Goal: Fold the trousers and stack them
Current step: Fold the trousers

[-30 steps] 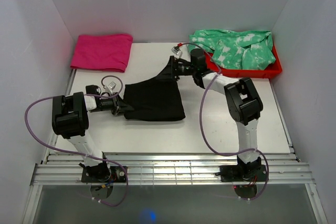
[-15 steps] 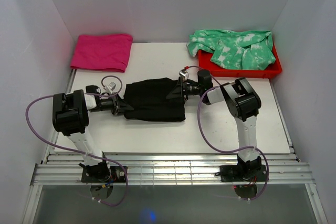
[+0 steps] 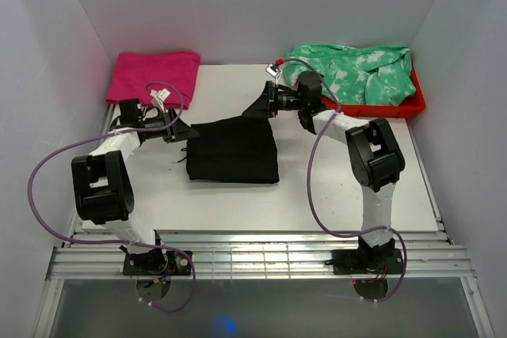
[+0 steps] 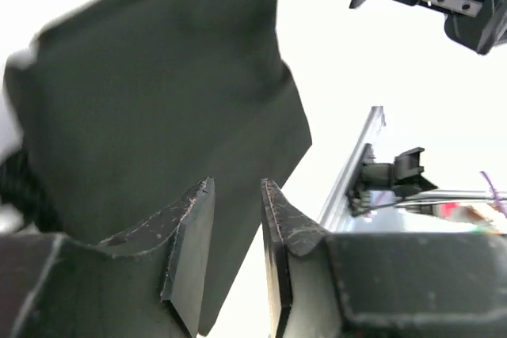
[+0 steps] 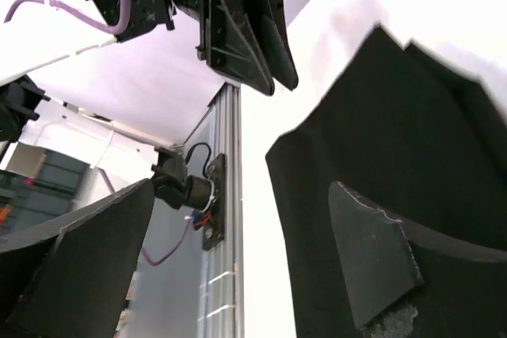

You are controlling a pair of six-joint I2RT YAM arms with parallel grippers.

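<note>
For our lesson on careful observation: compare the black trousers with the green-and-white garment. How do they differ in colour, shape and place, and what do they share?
The trousers are plain black; the green-and-white garment is mottled. The trousers lie folded flat in a neat block; the garment is crumpled in a heap. The trousers rest on the white table; the garment sits in a red tray. Both are soft cloth.

trousers (image 3: 234, 150) mid table (image 3: 238, 203); folded cloth (image 3: 154, 77) back-left corner; tray (image 3: 380, 108) w/ garment (image 3: 356, 69) in it back-right.
</note>
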